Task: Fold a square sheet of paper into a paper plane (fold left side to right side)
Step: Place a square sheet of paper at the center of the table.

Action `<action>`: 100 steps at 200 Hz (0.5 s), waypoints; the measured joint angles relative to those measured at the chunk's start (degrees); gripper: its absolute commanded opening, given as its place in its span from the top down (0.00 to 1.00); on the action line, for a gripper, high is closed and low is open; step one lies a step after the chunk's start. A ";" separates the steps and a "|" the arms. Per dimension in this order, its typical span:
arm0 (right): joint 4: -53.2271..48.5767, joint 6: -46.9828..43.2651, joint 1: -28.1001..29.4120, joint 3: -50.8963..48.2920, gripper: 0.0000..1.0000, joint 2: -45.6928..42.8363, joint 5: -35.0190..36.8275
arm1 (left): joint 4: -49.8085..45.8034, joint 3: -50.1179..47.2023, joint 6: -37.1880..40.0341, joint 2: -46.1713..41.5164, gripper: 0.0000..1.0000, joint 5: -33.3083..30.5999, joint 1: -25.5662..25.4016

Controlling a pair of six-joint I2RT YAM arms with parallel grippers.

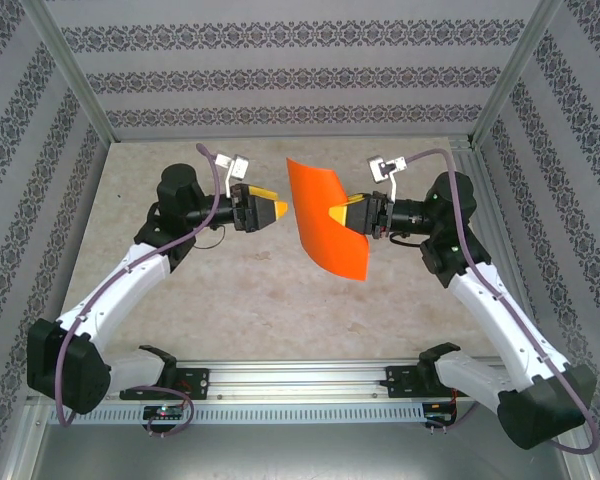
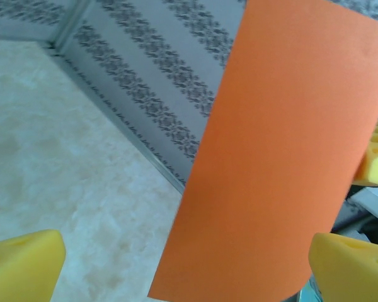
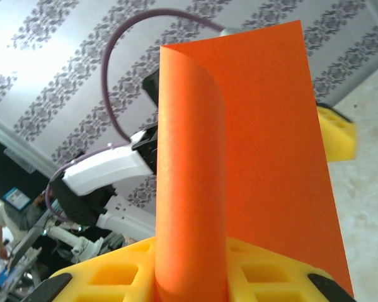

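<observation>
Beige mottled tabletop, patterned walls; orange paper up mid-air.

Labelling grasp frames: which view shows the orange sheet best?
Top external: the square sheet of paper almost whole, held by the right gripper. Left wrist shows one flat face; right wrist, its curl between the fingers.

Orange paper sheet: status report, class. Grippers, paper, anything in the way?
Right gripper shut on thin bright orange paper sheet, held upright, curled. Left gripper open, apart from it. Nothing between them.
</observation>
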 measured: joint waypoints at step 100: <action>-5.95 -3.06 -3.45 1.36 0.73 0.00 1.29 | 1.07 4.22 5.40 0.59 0.94 5.64 -6.12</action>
